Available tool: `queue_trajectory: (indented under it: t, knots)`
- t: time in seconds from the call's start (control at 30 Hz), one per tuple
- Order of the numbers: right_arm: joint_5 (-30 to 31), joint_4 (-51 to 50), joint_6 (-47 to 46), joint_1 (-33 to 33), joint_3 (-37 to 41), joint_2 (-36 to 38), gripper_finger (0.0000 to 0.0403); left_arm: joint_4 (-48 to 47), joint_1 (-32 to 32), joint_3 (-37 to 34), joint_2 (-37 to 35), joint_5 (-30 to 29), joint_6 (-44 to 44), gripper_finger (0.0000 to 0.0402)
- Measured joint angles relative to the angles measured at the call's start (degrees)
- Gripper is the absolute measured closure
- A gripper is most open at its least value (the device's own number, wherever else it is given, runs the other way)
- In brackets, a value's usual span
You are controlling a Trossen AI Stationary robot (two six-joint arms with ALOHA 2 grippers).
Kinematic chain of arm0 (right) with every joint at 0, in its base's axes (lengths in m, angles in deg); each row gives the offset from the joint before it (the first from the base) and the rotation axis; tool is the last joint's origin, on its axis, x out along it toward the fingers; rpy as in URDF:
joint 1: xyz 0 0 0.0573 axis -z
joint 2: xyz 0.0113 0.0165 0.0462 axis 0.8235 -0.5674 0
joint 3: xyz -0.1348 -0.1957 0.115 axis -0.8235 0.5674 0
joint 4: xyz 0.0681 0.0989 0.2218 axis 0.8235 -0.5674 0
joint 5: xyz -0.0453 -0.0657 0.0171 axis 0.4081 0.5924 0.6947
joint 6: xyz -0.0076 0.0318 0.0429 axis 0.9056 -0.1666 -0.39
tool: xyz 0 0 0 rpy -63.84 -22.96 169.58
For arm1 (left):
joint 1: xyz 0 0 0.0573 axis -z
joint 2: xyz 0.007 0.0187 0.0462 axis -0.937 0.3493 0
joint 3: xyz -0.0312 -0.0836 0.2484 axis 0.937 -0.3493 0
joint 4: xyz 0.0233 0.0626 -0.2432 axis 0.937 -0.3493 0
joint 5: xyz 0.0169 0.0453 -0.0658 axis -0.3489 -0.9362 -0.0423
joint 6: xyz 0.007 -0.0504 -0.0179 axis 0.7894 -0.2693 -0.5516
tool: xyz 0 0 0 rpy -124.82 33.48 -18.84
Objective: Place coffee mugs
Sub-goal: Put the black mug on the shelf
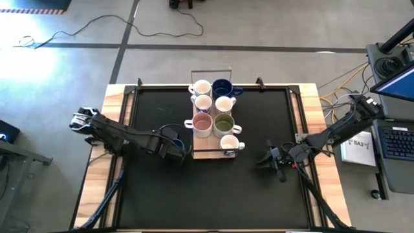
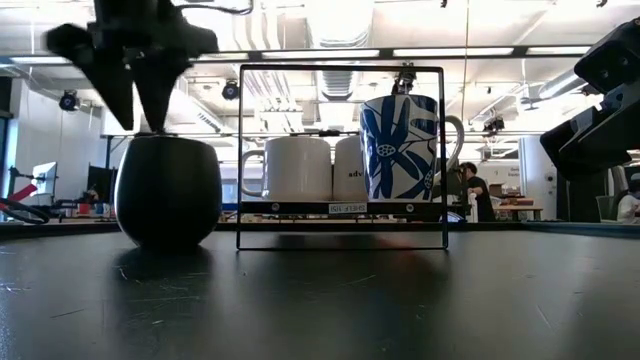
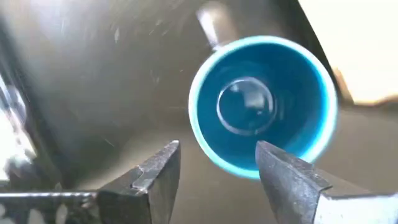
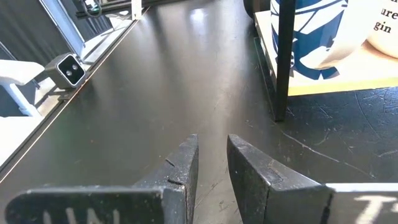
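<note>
The left gripper [image 1: 173, 147] hangs with fingers spread wide over the dark blue mug [image 3: 261, 115], which stands on the mat just left of the rack [image 1: 210, 155], seemingly free of it. Pulling away crookedly, a finger could clip the rim and tip it. The right gripper [image 1: 277, 159] waits empty, slightly parted, right of the rack.

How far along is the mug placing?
Done: seven mugs sit in the wire rack. In hand: a dark mug stands upright on the mat beside the rack, left gripper directly above it, jaws open, not gripping. Right gripper waits on the rack's other side, empty. Left: likely just that one mug, though which way it is headed isn't clear.
</note>
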Motion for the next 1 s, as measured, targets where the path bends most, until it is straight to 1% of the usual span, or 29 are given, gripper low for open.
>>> queue_trajectory:
  t: [0.07,0.13,0.2,0.27,0.37,0.47,0.57,0.73,0.87,1.0]
  knots:
    - [0.0,-0.02,0.0,0.0,0.0,0.0,0.0328,-1.63,0.0,1.68,-0.03,0.8,11.62,0.0208]
    - [0.0,0.0,0.0,0.0,0.0,0.0,0.0328,-2.38,0.07,2.95,-0.07,1.04,21.06,0.0208]
    - [-0.01,-0.01,0.0,0.01,0.0,0.0,0.0328,-2.33,0.13,3.3,-0.1,1.66,30.99,0.0207]
    - [-0.02,-0.01,0.0,0.01,0.0,0.0,0.0328,-2.26,0.11,2.99,-0.1,3.65,40.71,0.0207]
    - [-0.01,0.0,0.0,0.0,0.0,0.0,0.0328,-1.96,0.13,1.97,-0.04,5.75,51.86,0.0212]
    - [0.0,0.0,0.0,0.0,0.0,0.0,0.0328,-1.78,0.13,1.64,0.08,5.96,60.69,0.0227]
    - [0.0,0.0,0.0,0.0,0.0,0.0,0.0328,-0.73,0.13,1.59,0.08,5.67,66.77,0.0249]
    - [-0.02,-0.02,0.0,0.0,0.0,0.0,0.0328,3.05,0.13,0.67,0.14,5.31,74.17,0.0289]
    - [0.0,0.0,0.0,0.0,0.0,0.0,0.0328,6.32,0.13,-2.18,0.14,5.3,74.34,0.0306]
    - [-0.01,-0.01,0.0,0.01,0.0,0.0,0.0328,9.6,0.15,-5.24,0.19,5.62,74.24,0.0306]
